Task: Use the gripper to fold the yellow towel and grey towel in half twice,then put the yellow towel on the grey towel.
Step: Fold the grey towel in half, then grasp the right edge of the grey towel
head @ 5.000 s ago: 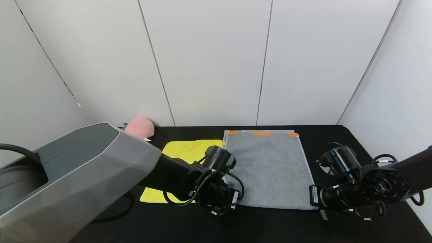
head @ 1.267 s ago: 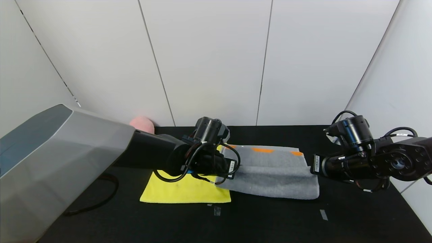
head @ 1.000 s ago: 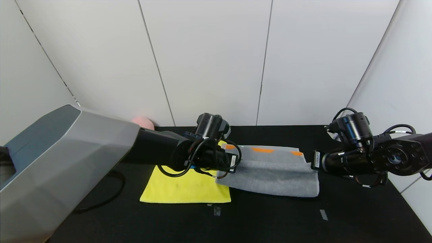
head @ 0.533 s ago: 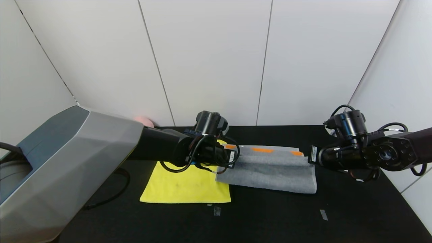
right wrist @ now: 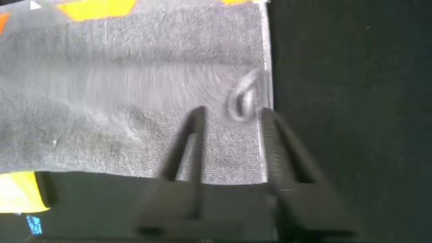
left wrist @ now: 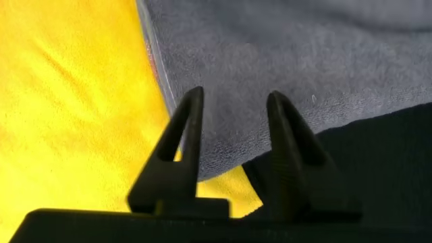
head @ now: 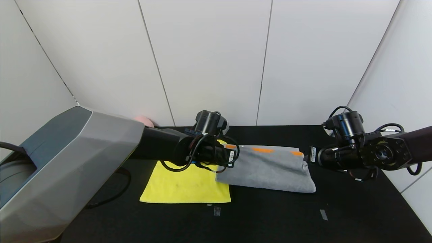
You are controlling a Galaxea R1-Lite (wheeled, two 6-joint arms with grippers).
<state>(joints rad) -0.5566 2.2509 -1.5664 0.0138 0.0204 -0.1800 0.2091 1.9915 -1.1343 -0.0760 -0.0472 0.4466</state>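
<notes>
Grey towel (head: 266,167), folded once, lies just right of the yellow towel (head: 185,184) w/ my left gripper (left wrist: 233,145) & right gripper (right wrist: 233,138) parted, empty over its ends; risk: flap springs back, and only wrist views show the gaps.

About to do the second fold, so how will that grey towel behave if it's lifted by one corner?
Probably floppy: the grey towel lies folded over itself with soft wrinkles. Likely grippy rather than slippery, given its looped pile in the left wrist view. Its edge overlaps the yellow towel, so it may drag that along.
</notes>
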